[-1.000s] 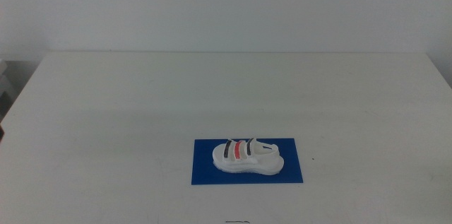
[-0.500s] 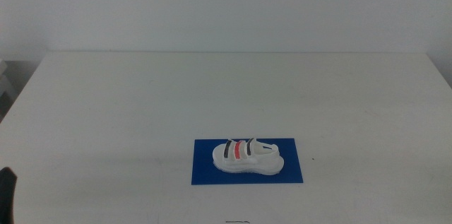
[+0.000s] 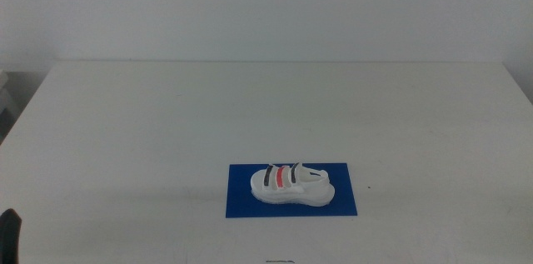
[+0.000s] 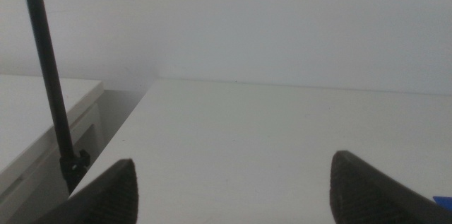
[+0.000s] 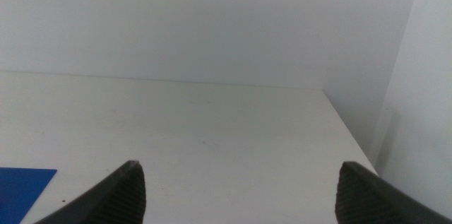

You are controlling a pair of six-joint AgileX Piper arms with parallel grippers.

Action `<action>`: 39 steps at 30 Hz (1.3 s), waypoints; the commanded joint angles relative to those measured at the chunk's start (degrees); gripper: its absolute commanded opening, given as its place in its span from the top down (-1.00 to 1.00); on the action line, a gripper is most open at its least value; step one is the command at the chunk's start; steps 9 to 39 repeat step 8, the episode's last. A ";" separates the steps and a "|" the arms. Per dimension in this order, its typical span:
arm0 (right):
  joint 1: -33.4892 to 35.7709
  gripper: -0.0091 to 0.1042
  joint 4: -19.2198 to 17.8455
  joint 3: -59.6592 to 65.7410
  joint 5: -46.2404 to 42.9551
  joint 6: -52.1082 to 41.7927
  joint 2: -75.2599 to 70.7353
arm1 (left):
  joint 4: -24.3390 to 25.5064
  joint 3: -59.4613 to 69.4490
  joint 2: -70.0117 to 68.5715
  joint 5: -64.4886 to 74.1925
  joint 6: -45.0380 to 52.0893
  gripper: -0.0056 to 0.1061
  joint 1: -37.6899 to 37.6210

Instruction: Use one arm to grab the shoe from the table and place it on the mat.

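Note:
The white shoe (image 3: 291,184) with two dark straps and one red strap lies on the dark blue mat (image 3: 241,193) at the front middle of the white table (image 3: 250,106). A corner of the mat shows in the right wrist view (image 5: 21,189) and a sliver in the left wrist view (image 4: 443,201). My left gripper (image 4: 233,189) is open and empty near the table's front left; a dark piece of that arm (image 3: 8,235) shows at the bottom left of the middle view. My right gripper (image 5: 240,192) is open and empty, out of the middle view.
A black pole (image 4: 49,83) stands beside the table's left edge, with a white side surface (image 4: 35,118) behind it. A white wall rises behind the table. The table's right edge shows in the right wrist view (image 5: 349,132).
The dark piece of the left arm came into the bottom left corner half a second ago and now sits lower. The shoe and mat have not moved.

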 commanded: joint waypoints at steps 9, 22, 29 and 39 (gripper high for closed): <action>0.09 -0.82 -0.51 -1.06 -4.34 -0.25 -1.11 | -0.66 -0.22 -1.29 -4.18 -0.02 -0.75 -1.47; 0.09 -0.82 -0.51 -1.06 -4.34 -0.25 -1.11 | -0.66 -0.22 -1.29 -4.18 -0.02 -0.75 -1.47; 0.09 -0.82 -0.51 -1.06 -4.34 -0.25 -1.11 | -0.66 -0.22 -1.29 -4.18 -0.02 -0.75 -1.47; 0.09 -0.82 -0.51 -1.06 -4.34 -0.25 -1.11 | -0.66 -0.22 -1.29 -4.18 -0.02 -0.75 -1.47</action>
